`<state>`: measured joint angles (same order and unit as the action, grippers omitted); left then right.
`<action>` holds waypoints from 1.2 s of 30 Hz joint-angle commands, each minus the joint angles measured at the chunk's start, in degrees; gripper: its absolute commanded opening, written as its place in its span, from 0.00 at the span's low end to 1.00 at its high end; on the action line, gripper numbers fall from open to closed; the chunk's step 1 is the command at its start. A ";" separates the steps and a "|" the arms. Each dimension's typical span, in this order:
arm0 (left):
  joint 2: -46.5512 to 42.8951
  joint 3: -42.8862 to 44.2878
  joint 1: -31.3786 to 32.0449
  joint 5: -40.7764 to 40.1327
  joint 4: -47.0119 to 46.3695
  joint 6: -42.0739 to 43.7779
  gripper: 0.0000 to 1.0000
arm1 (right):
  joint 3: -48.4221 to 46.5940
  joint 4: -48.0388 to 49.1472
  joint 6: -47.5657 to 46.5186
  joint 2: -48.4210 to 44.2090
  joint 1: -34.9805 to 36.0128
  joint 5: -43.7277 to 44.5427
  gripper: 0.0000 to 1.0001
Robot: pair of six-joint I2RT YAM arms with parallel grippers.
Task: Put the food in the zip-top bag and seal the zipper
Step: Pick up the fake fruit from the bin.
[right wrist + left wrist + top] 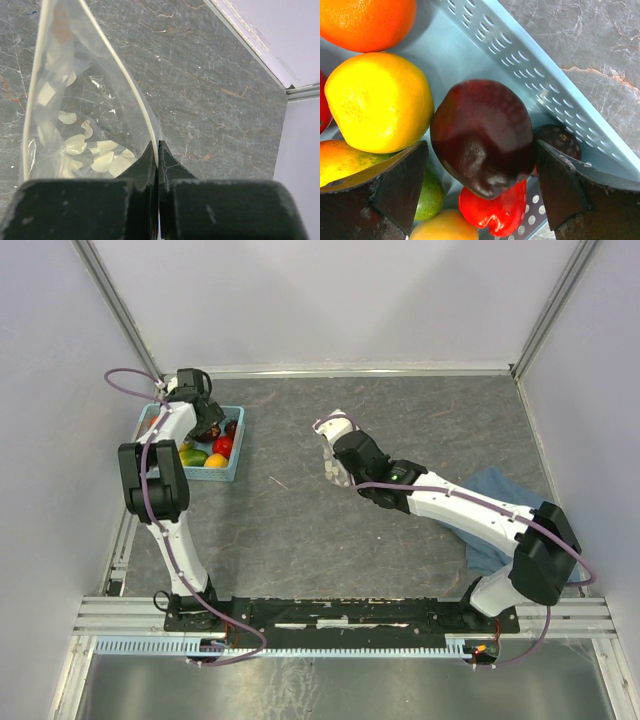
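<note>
Under dark purple fruit (pixel 482 137), red piece (pixel 492 215) approx half out of sight

Upper left of the overhead frame: basket (pixel 212 477) on the table (pixel 300 530), food (pixel 222 447) inside, left gripper (pixel 210 425) over it. Centre of that frame: zip-top bag (pixel 328 445) at the tip of the right gripper (pixel 345 452), well apart from the basket. Right side: cloth (pixel 495 490) on the table, partly under the right arm. Left wrist frame: one piece of food at centre between the spread fingers (pixel 400 190), more pieces left and below, basket wall across the upper right. Right wrist frame: bag from bottom centre to upper left, zipper (pixel 136 97) along its right edge, pinched at bottom centre.
</note>
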<state>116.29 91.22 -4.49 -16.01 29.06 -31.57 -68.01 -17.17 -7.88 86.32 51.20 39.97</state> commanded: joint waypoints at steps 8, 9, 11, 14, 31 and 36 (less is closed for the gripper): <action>3.77 3.98 -0.34 -2.44 -1.69 -2.08 0.90 | 0.11 2.14 -0.91 0.64 -0.22 -1.14 0.02; 3.97 3.98 -0.35 -2.56 -1.74 -1.82 0.90 | 0.14 2.14 -0.91 0.73 -0.27 -1.24 0.02; 4.43 4.07 -0.33 -2.45 -1.88 -1.35 0.90 | 0.15 2.14 -0.91 0.82 -0.22 -1.36 0.02; 4.78 3.82 -0.34 -2.40 -2.73 -1.17 0.90 | 0.04 2.06 -0.92 0.96 -0.22 -1.64 0.02; 0.37 -7.24 -0.34 -6.35 -18.12 -4.35 0.95 | 0.14 1.78 -2.05 1.76 -0.22 -2.73 0.02; 0.66 -8.88 -0.34 -6.18 -20.75 -3.05 0.93 | 0.09 1.87 -2.29 2.23 -0.24 -2.96 0.02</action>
<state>120.07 83.61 -4.49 -19.86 13.61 -33.78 -67.64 -17.17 -9.39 88.09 51.20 37.39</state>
